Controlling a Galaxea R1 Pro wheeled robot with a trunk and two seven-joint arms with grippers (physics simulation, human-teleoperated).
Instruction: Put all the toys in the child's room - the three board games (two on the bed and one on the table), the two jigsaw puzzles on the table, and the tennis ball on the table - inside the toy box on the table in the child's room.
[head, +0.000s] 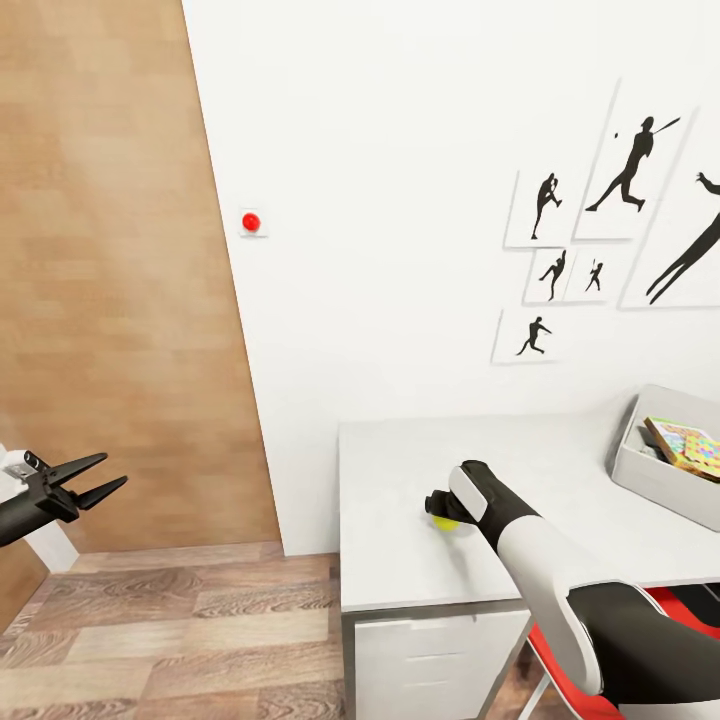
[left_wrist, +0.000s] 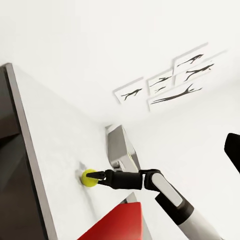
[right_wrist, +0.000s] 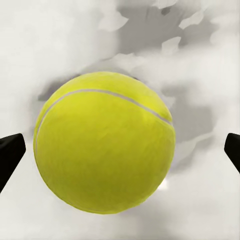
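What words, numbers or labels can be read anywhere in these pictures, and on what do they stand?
None can be read.
Baseball-player prints: black silhouettes, no lettering.
Red wall dot: a plain mark, no text.
Tennis ball between the right tool's fingertips: a white seam, no brand.
Colourful flat toy in the toy box: patterned, any print too small to read.
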